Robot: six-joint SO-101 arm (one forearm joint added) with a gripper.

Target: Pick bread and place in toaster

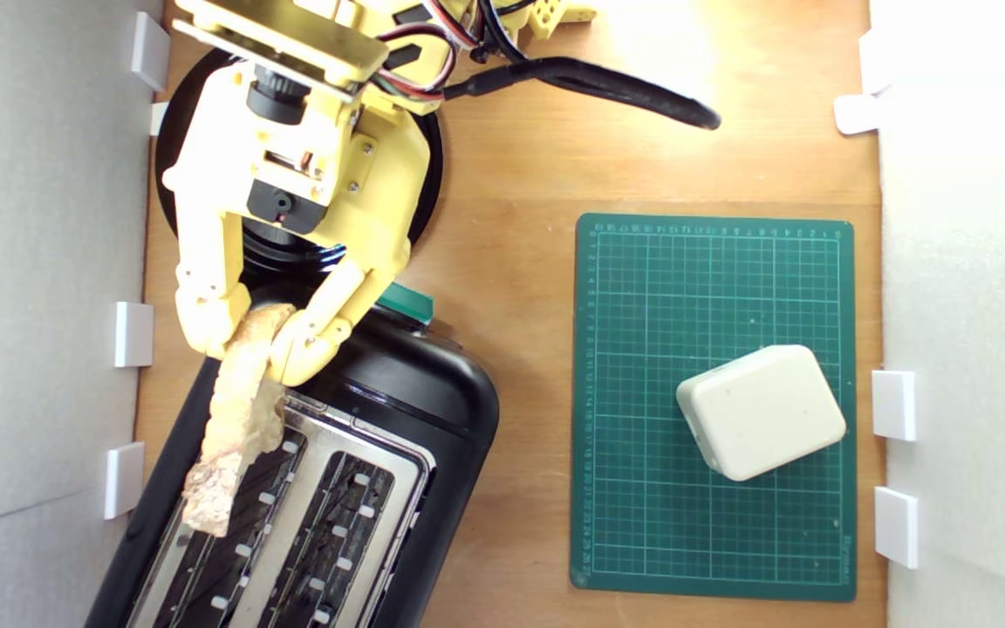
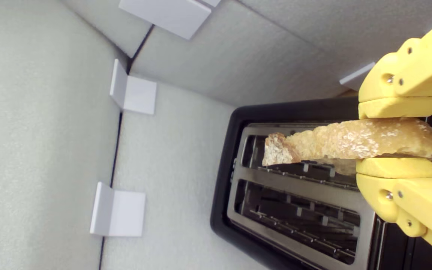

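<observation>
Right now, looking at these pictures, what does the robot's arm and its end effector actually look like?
The arm is glossy yellow plastic, blocky and rounded, held by small screws. Its end effector has two jointed yellow fingers with flat pads. Black motor blocks sit in the shell, a small black camera lens hangs under a brass-coloured plate, and red, white and black wires plus a thick black cable trail off.

1 bread [image 1: 236, 419], 1 toaster [image 1: 433, 410] w/ 2 slots, 1 cream block [image 1: 762, 412], 1 mat [image 1: 633, 541].
</observation>
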